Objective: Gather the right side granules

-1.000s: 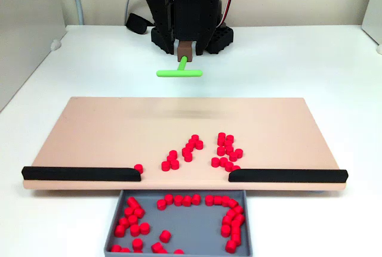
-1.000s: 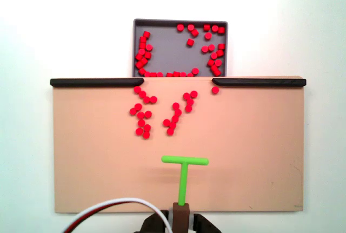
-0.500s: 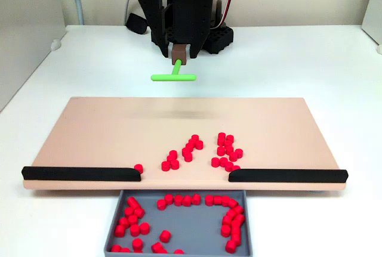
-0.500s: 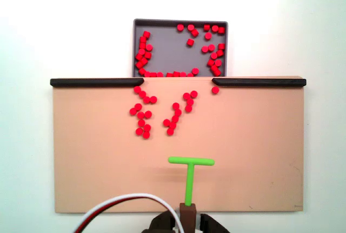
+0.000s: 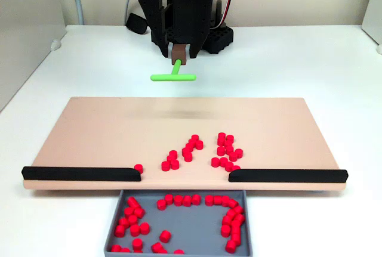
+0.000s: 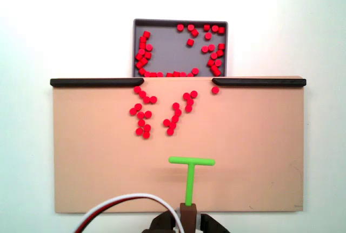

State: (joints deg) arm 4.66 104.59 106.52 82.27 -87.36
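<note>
in a fixed view, nearest is a grey tray holding red pellets, below the gap between two black rails. on the tan board behind the rails, the granules lie in loose clusters near the gap. beyond the board's far edge, the pincer is clamped on the stem of a green t-shaped stick, raised above the white worktop.

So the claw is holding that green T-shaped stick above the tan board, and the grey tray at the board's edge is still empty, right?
Not quite. The grey rectangular tray already holds many small red cylindrical pellets, as both fixed views show. The rest stands: the claw holds the green T-shaped stick above the tan flat board.
</note>
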